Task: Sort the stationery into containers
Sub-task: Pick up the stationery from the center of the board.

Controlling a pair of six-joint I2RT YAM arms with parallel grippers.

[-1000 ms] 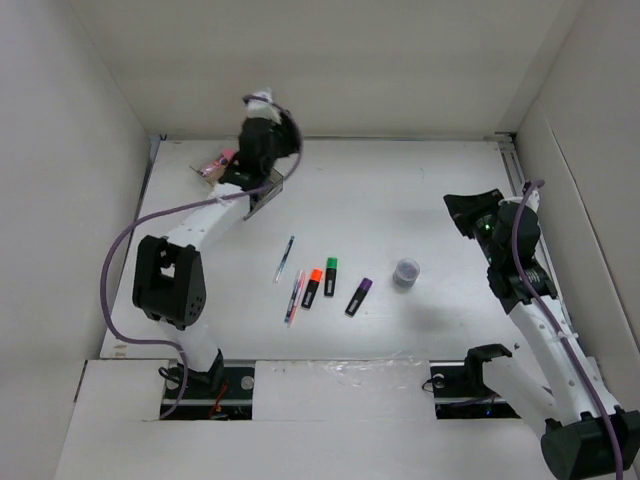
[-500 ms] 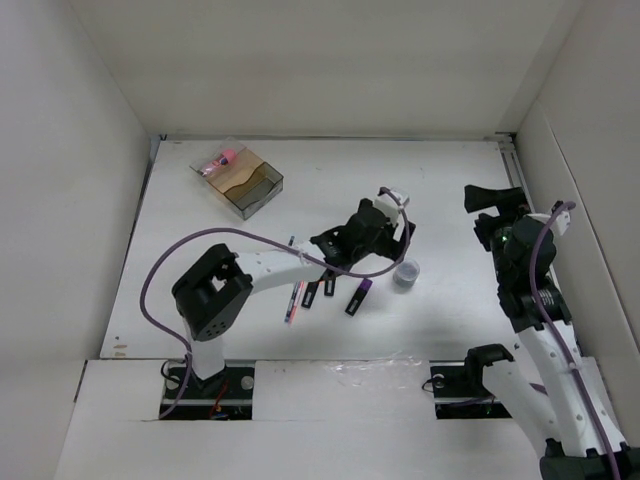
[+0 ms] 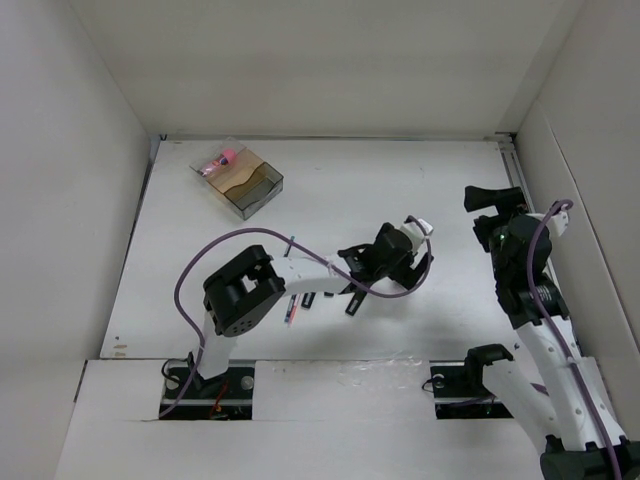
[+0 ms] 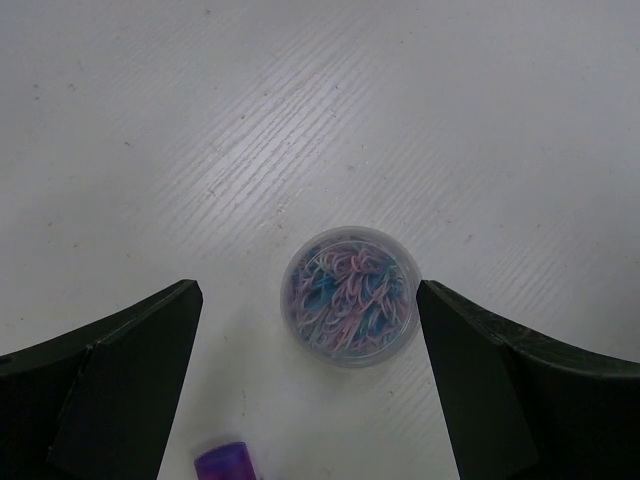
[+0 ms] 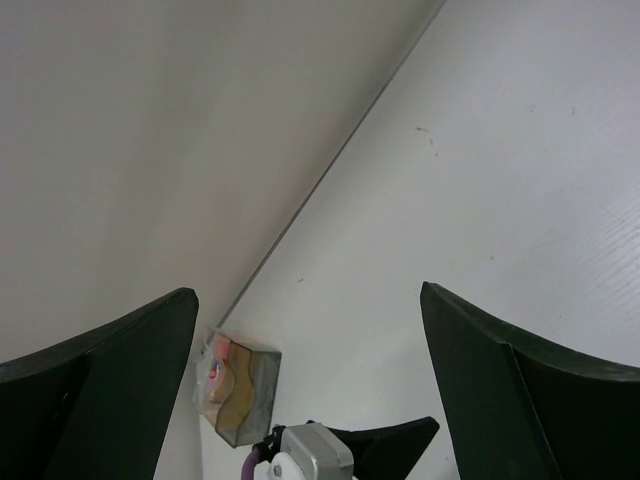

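My left gripper point(image 4: 308, 295) is open, hanging above the table with a small round clear tub of coloured rubber bands point(image 4: 350, 297) between its fingers, untouched. A purple highlighter end point(image 4: 222, 463) shows below it. From above, the left gripper point(image 3: 405, 262) hides the tub. The purple highlighter point(image 3: 352, 303) and a pink pen point(image 3: 291, 310) lie beside the arm, which partly covers the other stationery. The clear container point(image 3: 243, 181) stands at the back left with a pink-topped item point(image 3: 218, 160) inside. My right gripper point(image 3: 490, 203) is open and empty, raised at the right.
White walls close in the table on the left, back and right. In the right wrist view the right gripper point(image 5: 308, 292) looks across the table at the container point(image 5: 240, 390) and the left wrist point(image 5: 320, 455).
The left arm swung from the container at the back left across to the round tub and opened wider. The right gripper opened and drew back toward the right wall.
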